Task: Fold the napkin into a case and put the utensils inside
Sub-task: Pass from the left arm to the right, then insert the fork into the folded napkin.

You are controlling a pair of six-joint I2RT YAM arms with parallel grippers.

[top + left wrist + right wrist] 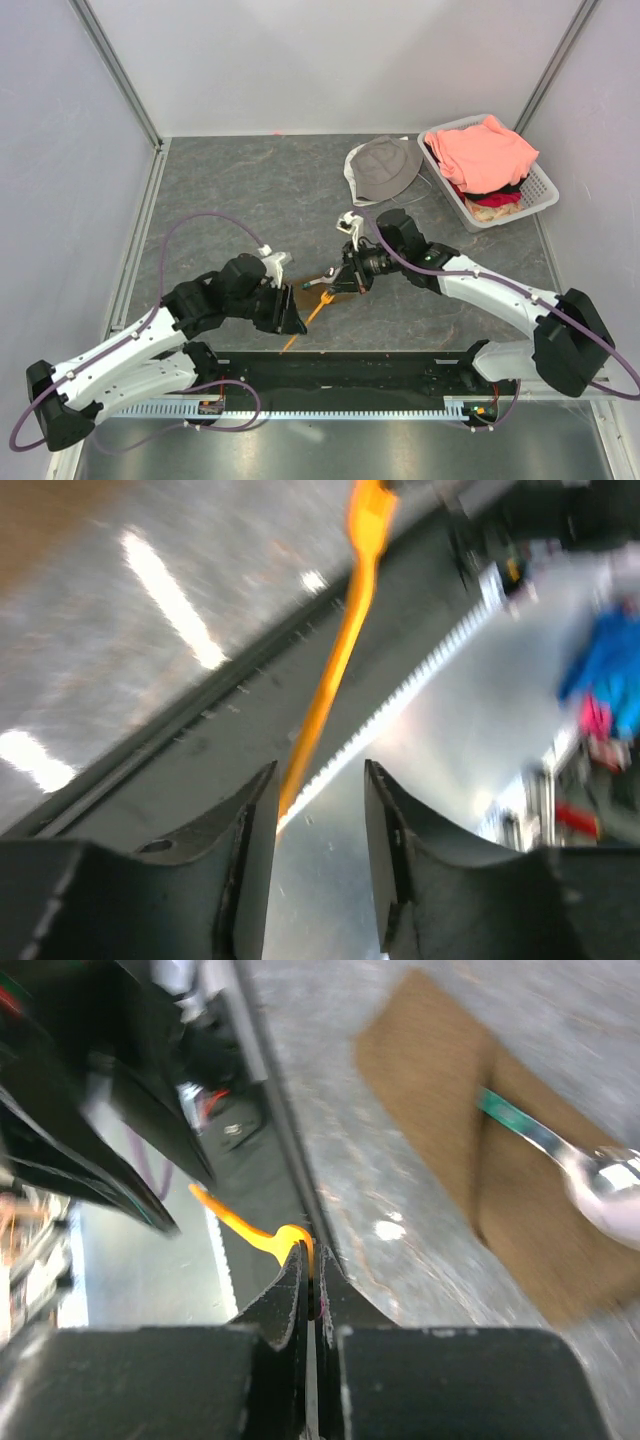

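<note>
Right gripper (pixel 312 1258) is clamped on the orange fork (pixel 245 1228). Left gripper (pixel 318 775) stands open around the fork handle. Green-handled spoon (pixel 545 1145) rests on the folded brown napkin (pixel 430 1080).

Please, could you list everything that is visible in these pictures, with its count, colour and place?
napkin case: one, brown, flat on the table near the front edge.
spoon: one, silver bowl and green handle, handle end under a fold of the napkin case.
fork: one, orange, between the two grippers.
bucket hat: one, grey, far side, beside the basket.
basket: one, white, far right corner.
clothes: a pile, salmon-pink on top, in the basket.
table: one, grey.
left gripper: black, open.
right gripper: black, shut on the fork.
</note>
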